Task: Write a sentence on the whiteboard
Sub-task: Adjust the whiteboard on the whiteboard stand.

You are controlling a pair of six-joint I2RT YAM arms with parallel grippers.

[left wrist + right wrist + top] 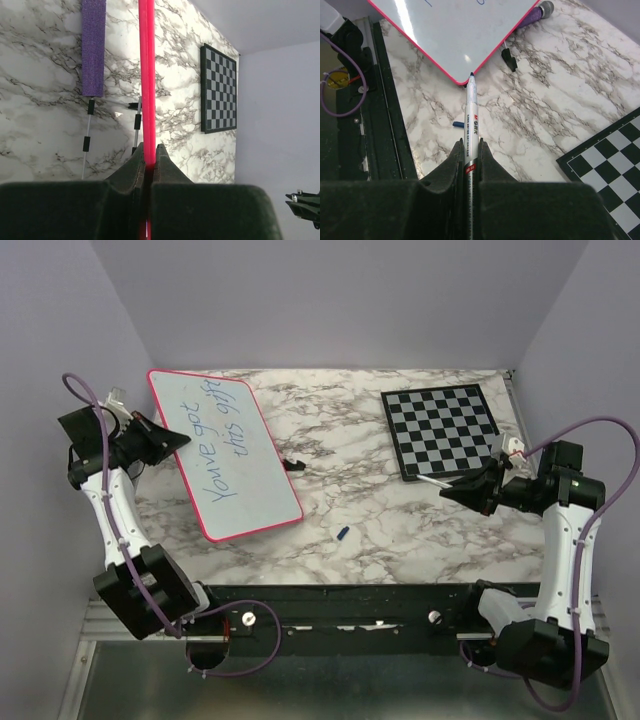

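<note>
Nearest the arm bases, the right gripper (470,147) is closed narrowly on a slim white-and-silver plastic marker (471,115). It holds the marker around mid-barrel, with the uncapped dark tip pointing forward towards the board's near corner and not touching it. The barrel looks smooth and light, so I judge it could slip or twist between the pads under writing pressure. A grip nearer the tip would probably steady it.

A small blue plastic cap (342,533) lies loose on the glossy grey-veined marble-pattern table (380,530), just off that corner.

On the left half of the table is the large flat white whiteboard with rounded corners and a thin pink-red rim (262,490). The left gripper (148,150) is pinched shut on the rim at the board's left long edge. The wrist view looks along the board edge-on, so that side appears raised off the table.

The board is likely light, thin and stiff. Its face is slick, so the rim is the sensible place to hold it, though a single pinch may let it pivot.

The sentence (215,445) runs across it in thin blue handwriting in two lines, and the ink would probably smear if brushed. A small black clip (292,464) sits by the right edge. A purple textured rod (93,50) lies beneath the board.

Farther right lies a flat grey-and-black checkered chessboard (440,430).
</note>
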